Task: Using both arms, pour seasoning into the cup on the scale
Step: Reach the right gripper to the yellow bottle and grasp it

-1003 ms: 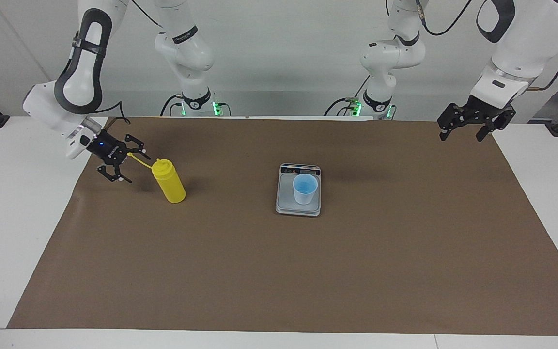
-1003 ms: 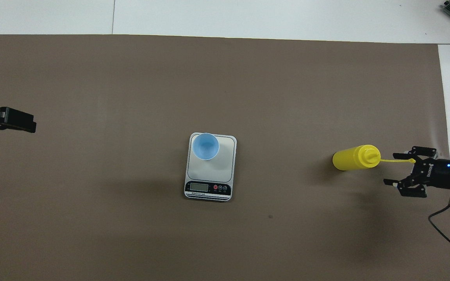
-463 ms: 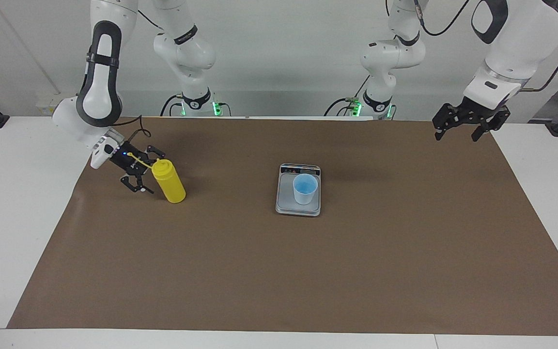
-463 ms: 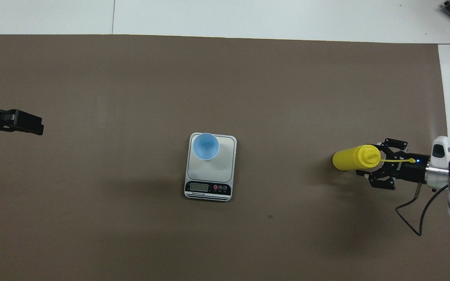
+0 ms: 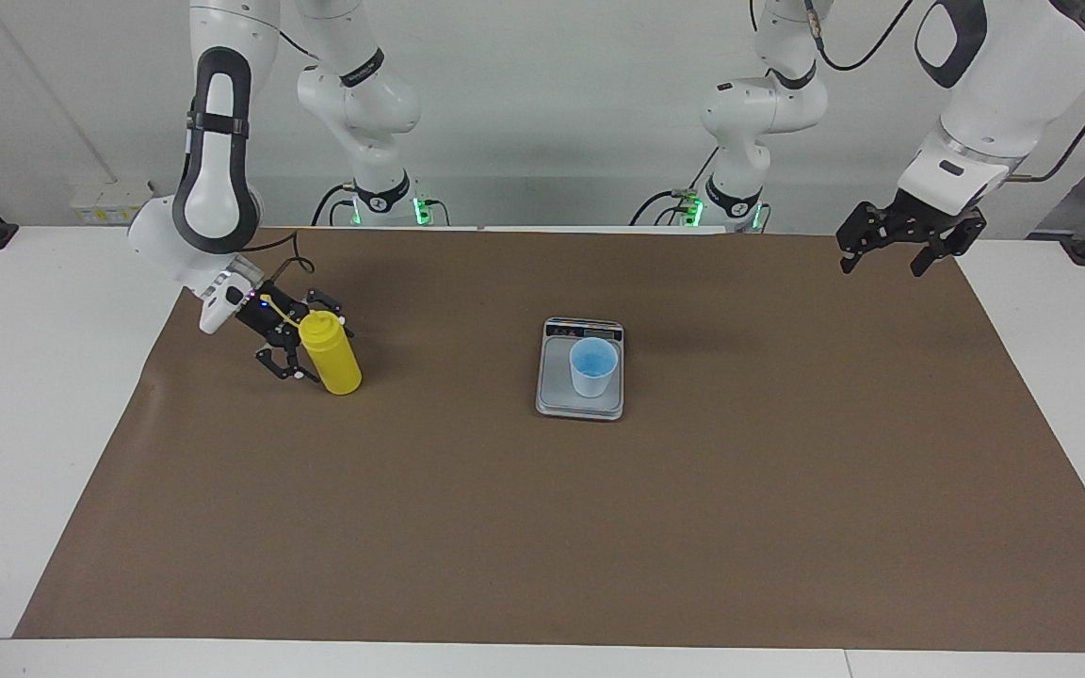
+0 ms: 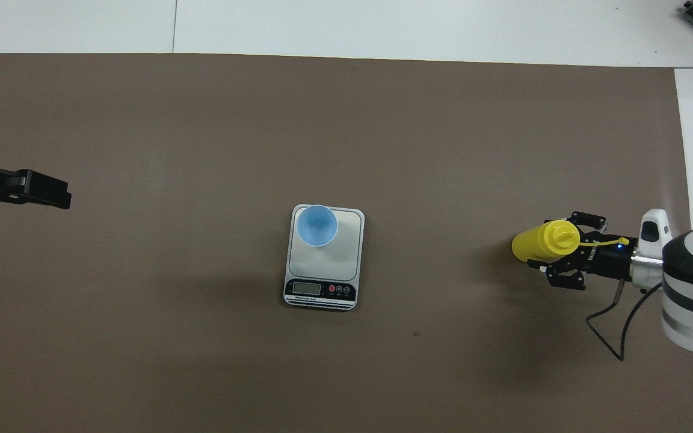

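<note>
Yellow bottle (image 5: pixel 332 353) upright on the brown mat (image 5: pixel 542 527), toward the right arm's end of the table (image 5: pixel 43 395), cone nozzle up, thin cap strap (image 6: pixel 600 243) trailing out over the gripper body. Right gripper (image 5: pixel 309 341) low at the bottle's upper half, tilted in from the table edge, jaws apart with one finger on either side of the bottle; impossible to tell whether the fingers (image 6: pixel 566 281) touch the plastic. Same grip seen from above: right gripper (image 6: pixel 558 248) straddling the bottle (image 6: pixel 539 242), one finger farther from the robots than the bottle, one nearer. Scale (image 5: pixel 580 369) flat at mid-mat, well apart from the bottle, dark display strip (image 6: pixel 320 290) along the end nearer the robots. Blue cup (image 5: pixel 593 366) upright on the weighing plate, open rim up, set toward the plate's corner farther from the robots and on the left arm's side; in the overhead view, cup (image 6: pixel 316 225) on the scale (image 6: pixel 337 252) with bare grey plate showing beside it. Left gripper (image 5: pixel 895 247) held up in the air over the mat's edge at the left arm's end, waiting, jaws spread and holding nothing; from above, left gripper (image 6: pixel 46 192) showing only as a dark block at the frame's edge.
</note>
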Available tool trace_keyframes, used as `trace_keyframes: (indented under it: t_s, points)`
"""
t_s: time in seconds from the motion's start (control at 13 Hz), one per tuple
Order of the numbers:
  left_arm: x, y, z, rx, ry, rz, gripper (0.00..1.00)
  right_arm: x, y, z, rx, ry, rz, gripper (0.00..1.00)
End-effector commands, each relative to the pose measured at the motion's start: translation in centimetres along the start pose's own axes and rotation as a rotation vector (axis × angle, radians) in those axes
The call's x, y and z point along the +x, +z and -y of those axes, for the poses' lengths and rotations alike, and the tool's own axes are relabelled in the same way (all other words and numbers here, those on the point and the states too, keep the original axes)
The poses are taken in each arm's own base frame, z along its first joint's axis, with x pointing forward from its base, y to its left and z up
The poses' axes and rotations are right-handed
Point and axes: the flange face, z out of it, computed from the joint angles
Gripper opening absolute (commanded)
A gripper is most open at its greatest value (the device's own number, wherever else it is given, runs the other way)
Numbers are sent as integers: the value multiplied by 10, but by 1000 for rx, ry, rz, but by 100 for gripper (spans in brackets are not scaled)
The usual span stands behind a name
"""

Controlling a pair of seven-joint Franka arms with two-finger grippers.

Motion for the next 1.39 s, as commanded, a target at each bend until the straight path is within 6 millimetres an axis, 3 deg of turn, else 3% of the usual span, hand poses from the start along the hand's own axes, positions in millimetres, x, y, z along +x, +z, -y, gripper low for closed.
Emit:
trace_keyframes:
  t_s: [0.0,0.08,0.31,0.39,0.69,0.93,1.08,1.31]
  points:
    - [-6,-1,3,-6,5,-1,100,2,9,7,-17,-7,-15,98]
    - [-8,-1,8,-7,-5,8,100,4,10,6,-21,-9,-18,76]
    - [-7,-2,10,-6,-9,-1,100,36,32,13,-21,-21,-70,16]
    - [-7,-2,8,-6,-4,-3,100,56,40,15,-28,-63,-60,10]
    - [-7,-2,10,-6,-9,-3,100,130,74,41,-84,-156,-10,10]
    - [-7,-2,9,-6,-7,-3,100,172,118,86,-146,-181,46,10]
    - [-7,-2,9,-6,-6,-3,100,187,140,110,-170,-200,83,10]
    - [-7,-2,10,-6,-9,-3,100,203,146,116,-163,-291,184,10]
